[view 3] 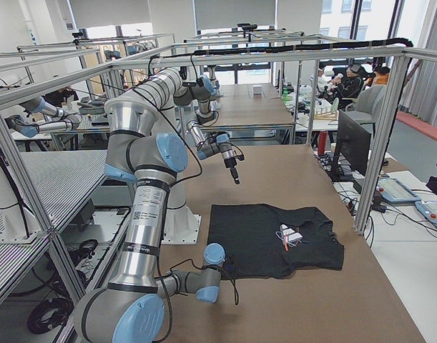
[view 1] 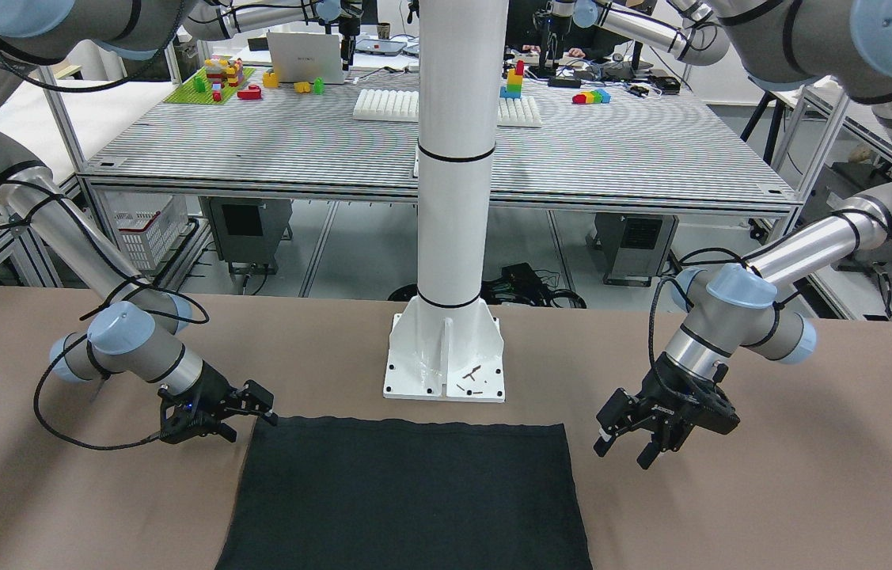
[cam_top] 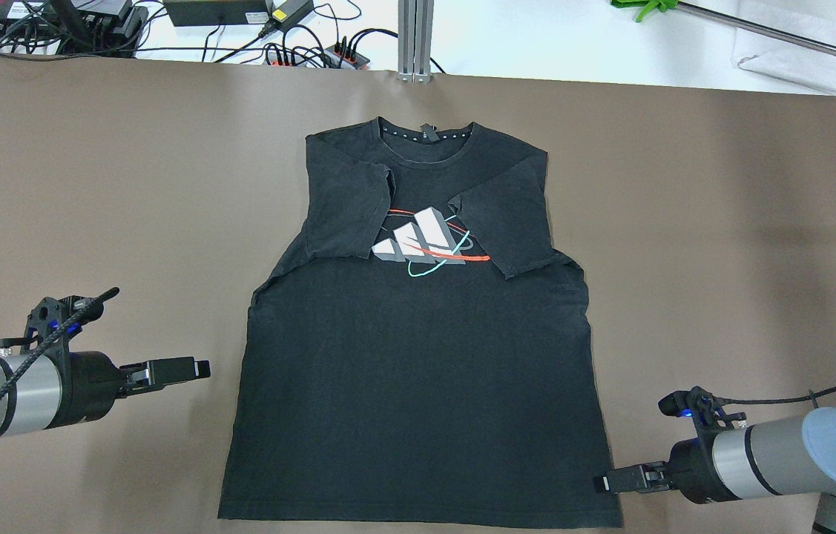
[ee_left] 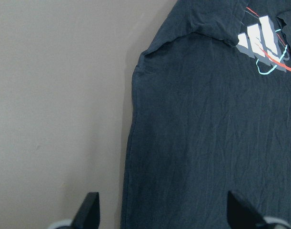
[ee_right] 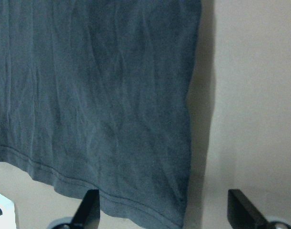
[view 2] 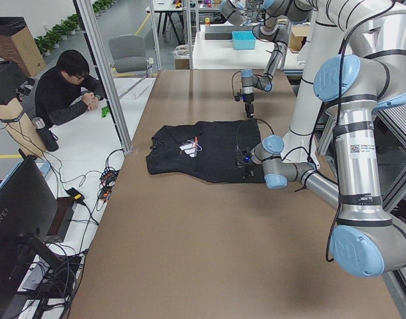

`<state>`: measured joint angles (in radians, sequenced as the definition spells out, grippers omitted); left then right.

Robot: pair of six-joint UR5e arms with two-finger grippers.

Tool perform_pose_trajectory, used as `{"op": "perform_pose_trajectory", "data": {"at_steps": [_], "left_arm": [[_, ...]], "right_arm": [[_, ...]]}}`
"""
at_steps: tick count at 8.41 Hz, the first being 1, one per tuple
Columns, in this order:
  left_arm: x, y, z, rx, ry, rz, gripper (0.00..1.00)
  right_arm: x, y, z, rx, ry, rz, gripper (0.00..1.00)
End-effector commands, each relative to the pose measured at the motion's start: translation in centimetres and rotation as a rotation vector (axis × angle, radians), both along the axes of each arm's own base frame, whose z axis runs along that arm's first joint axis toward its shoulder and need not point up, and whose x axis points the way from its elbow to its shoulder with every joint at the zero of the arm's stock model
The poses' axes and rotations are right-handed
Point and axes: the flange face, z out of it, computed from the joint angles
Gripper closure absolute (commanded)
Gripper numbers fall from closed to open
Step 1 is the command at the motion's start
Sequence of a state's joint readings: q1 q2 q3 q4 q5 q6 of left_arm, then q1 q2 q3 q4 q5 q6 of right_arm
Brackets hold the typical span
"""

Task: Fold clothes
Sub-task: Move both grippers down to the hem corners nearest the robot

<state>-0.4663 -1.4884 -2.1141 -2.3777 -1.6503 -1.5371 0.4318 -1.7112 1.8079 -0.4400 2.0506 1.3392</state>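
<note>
From across the table, the black T-shirt (view 1: 406, 495) lies flat on the brown table cover (view 1: 810, 491), its hem just beside the white pole's base plate (view 1: 444, 356). The right gripper (view 1: 252, 426) sits at one hem corner with its jaws apart. The left gripper (view 1: 624, 453) hangs near the other corner, clear of the cloth, with its jaws spread.

From overhead, the shirt's sleeves (cam_top: 347, 208) are folded in over the chest print (cam_top: 421, 241). The left gripper (cam_top: 199, 367) is just beside one side edge of the shirt, and the right gripper (cam_top: 599, 482) is at the opposite hem corner.

In the left side view, a person (view 2: 66, 90) sits beyond the shirt's collar end.

In the left wrist view, the fingertips (ee_left: 90, 210) are wide apart, one over bare cover and one over the shirt. In the right wrist view, the fingertips (ee_right: 90, 207) straddle the hem corner in the same way and grip nothing.
</note>
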Motion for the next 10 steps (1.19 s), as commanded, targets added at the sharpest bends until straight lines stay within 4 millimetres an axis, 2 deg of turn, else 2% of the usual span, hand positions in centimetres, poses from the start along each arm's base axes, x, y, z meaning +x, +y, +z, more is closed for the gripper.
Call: {"op": "perform_pose_trajectory", "data": {"at_steps": [1, 2, 3, 4, 5, 6, 10], "left_arm": [[-0.1, 0.0, 0.1, 0.001, -0.001, -0.004, 0.06], [-0.1, 0.0, 0.1, 0.001, -0.001, -0.004, 0.06], [-0.1, 0.0, 0.1, 0.000, -0.003, -0.004, 0.06], [0.0, 0.0, 0.2, 0.000, -0.004, -0.004, 0.06], [0.0, 0.0, 0.2, 0.000, -0.004, -0.003, 0.06], [0.0, 0.0, 0.2, 0.000, -0.004, -0.003, 0.06], [0.2, 0.2, 0.2, 0.001, -0.003, 0.002, 0.06]], "right_arm": [[-1.2, 1.3, 0.0, 0.012, 0.001, -0.015, 0.06], [-2.0, 2.2, 0.1, 0.023, 0.006, -0.013, 0.06], [-2.0, 2.2, 0.1, 0.023, 0.006, -0.011, 0.10], [-1.9, 2.3, 0.1, 0.023, 0.007, -0.010, 0.38], [-1.7, 2.2, 0.2, 0.023, 0.010, -0.005, 0.78], [-1.3, 2.1, -0.3, 0.026, 0.000, -0.001, 1.00], [-0.9, 2.0, -1.1, 0.041, -0.030, 0.013, 1.00]]}}
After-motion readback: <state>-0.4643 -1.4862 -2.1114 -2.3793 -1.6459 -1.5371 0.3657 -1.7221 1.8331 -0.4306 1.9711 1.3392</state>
